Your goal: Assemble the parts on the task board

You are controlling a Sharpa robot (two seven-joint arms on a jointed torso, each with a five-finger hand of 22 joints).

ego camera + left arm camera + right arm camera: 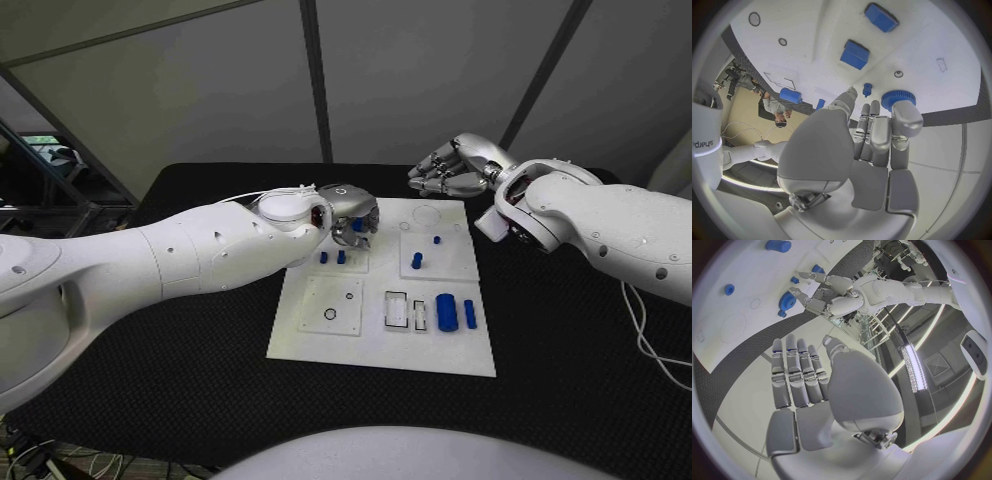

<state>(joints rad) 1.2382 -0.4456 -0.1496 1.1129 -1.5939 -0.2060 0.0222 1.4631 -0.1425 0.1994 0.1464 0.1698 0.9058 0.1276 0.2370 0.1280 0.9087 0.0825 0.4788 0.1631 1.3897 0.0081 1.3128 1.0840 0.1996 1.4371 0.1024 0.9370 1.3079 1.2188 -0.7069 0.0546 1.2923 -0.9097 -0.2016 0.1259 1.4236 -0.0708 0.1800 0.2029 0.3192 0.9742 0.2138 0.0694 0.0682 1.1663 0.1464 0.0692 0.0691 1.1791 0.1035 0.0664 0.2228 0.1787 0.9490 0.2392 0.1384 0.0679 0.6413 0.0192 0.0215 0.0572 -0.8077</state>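
The white task board [335,340] lies in the middle of the black table. My left hand [346,215] hangs over its far left corner, fingers pointing down. In the left wrist view one fingertip [904,112] touches a round blue toothed part [893,96] on the board, the thumb stands apart from it, and a small blue peg [867,89] stands between them. My right hand [459,165] hovers beyond the board's far edge, its fingers [795,370] straight, side by side and holding nothing. Blue parts sit on the board: two short pegs [332,257], two other pegs and two long blocks [456,312].
The black table [188,340] extends well past the board on both sides. White cables [649,345] trail over its right side. Grey wall panels stand behind the table.
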